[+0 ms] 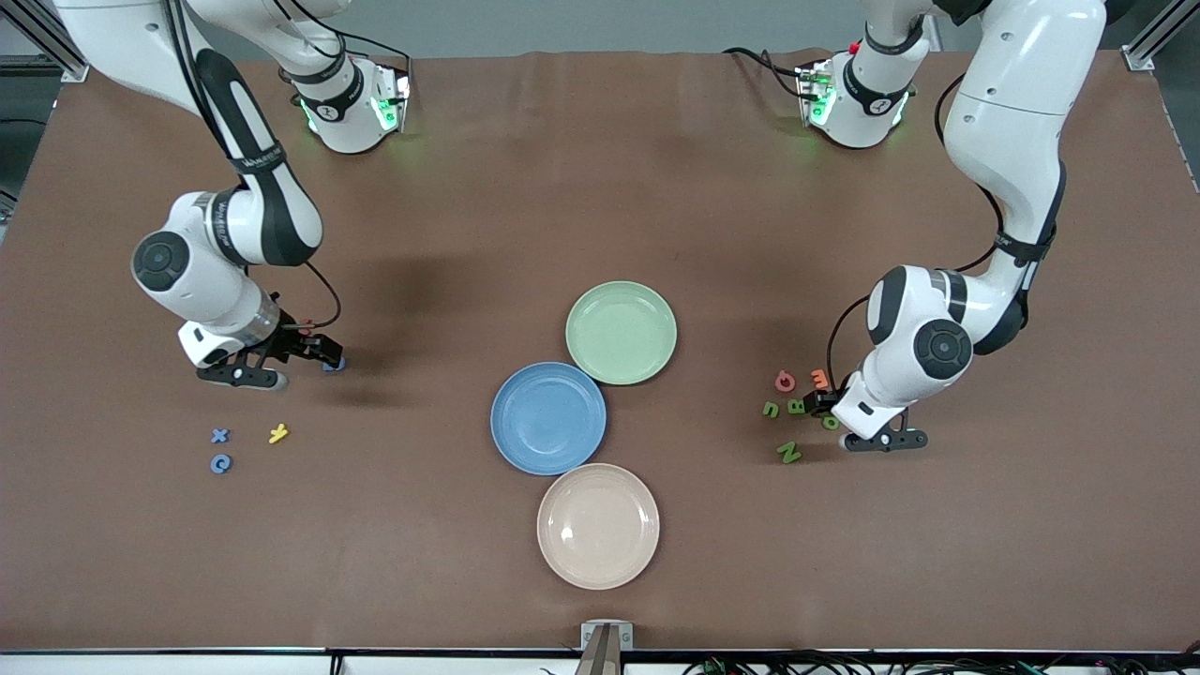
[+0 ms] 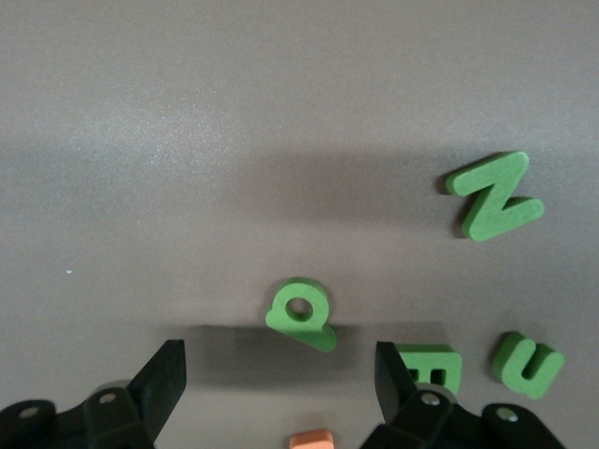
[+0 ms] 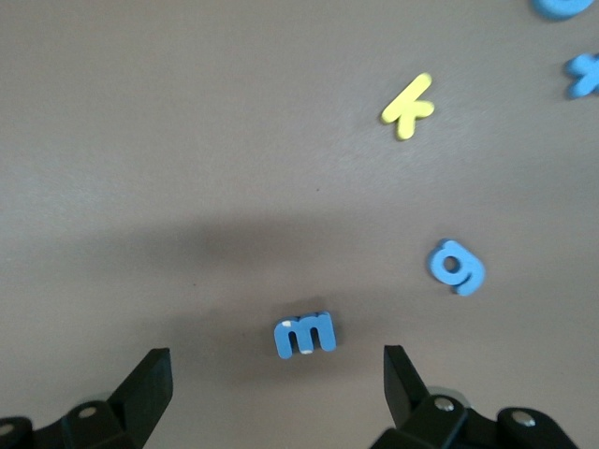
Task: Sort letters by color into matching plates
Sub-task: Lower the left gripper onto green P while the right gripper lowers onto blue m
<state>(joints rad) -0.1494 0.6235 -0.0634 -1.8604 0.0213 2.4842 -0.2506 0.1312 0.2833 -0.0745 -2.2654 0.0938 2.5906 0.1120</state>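
Risk | your left tool (image 2: 281,374) gapes low over green q (image 2: 301,314) at left-arm bench end; crowded B (image 2: 432,365) may snag | right tool (image 3: 276,383) gapes over blue m (image 3: 305,334); plates (image 1: 622,333) empty mid-bench

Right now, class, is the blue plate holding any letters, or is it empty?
Empty. The blue plate shows only its bare glossy surface, and the blue letters lie on the table toward the right arm's end.

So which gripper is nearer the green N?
Left. The left gripper is low over the green letters, right beside the N; the right gripper is over blue letters at the right arm's end.
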